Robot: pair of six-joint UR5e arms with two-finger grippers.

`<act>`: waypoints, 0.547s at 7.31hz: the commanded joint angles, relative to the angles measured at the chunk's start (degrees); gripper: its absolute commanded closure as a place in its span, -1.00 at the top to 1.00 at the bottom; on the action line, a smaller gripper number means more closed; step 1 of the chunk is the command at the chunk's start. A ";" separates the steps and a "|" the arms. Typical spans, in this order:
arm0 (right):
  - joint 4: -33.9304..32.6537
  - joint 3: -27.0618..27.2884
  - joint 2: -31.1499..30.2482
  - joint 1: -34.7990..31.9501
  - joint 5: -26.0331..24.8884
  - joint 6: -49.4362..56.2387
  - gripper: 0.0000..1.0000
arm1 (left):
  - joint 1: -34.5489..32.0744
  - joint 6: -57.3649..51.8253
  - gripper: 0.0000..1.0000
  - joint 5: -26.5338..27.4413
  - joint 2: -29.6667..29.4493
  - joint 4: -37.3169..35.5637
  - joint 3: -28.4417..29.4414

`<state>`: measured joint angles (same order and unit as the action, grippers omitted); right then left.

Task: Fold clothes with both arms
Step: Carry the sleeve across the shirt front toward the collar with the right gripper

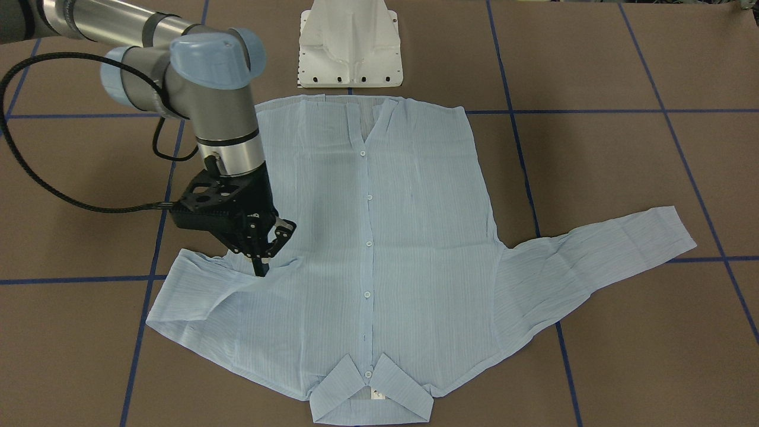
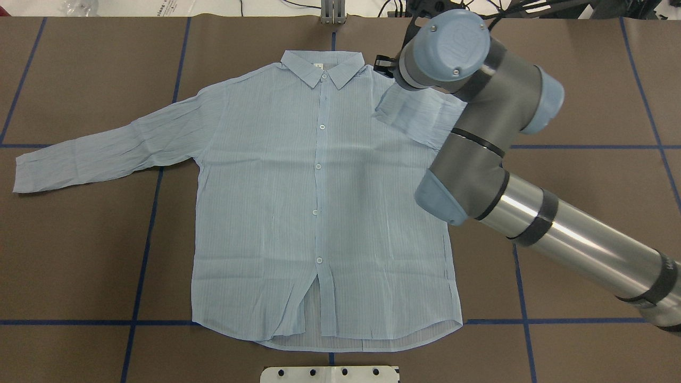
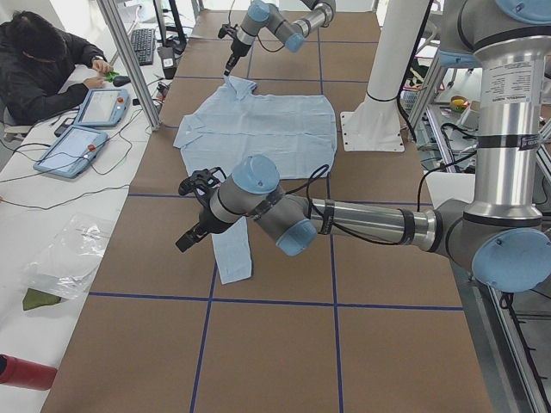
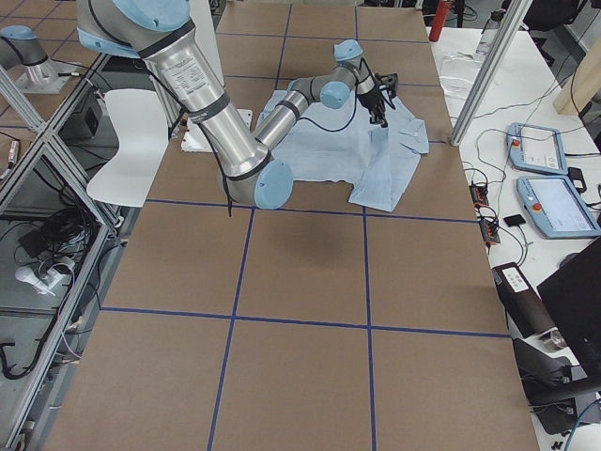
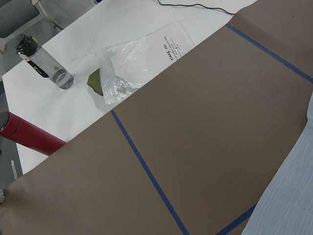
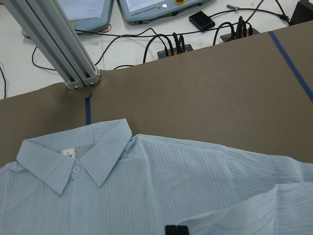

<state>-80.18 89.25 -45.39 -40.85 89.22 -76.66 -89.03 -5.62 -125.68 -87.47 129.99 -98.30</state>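
**Light blue shirt (image 2: 319,213) laid flat, buttons up, mid-table (image 2: 80,255); right gripper (image 1: 261,267) set on the doubled-back right sleeve (image 2: 415,114).**

The collar (image 2: 322,66) is pointed away from the robot, and the left sleeve (image 2: 106,149) is spread out to the side. The cloth is judged thin, limp and very light. It is expected to drape, crease and slide on the paper, so hold is best taken at cuffs, shoulder seams or hem corners. The right gripper is read as clenched on sleeve fabric, since one dark fingertip is seen at the bottom edge of its wrist view and the cloth is puckered at the tip. How many layers are pinched cannot be told. In the overhead view this gripper is covered by its own arm. The left gripper (image 3: 194,237) is shown only in the side view, above bare table near the left cuff, and whether it is released or clenched cannot be told.
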 commanded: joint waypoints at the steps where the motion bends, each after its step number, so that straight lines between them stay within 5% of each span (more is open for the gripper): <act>1: 0.11 -7.23 8.46 3.30 -4.30 -1.21 -1.00 | 0.00 0.00 1.00 0.00 0.02 0.00 0.04; 4: 0.72 -12.66 15.92 8.58 -9.23 -0.95 -1.00 | 0.00 0.09 1.00 0.09 0.02 0.00 -0.05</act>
<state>-79.67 79.78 -33.09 -34.53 81.86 -77.61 -89.03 -5.55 -125.66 -87.45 129.99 -98.34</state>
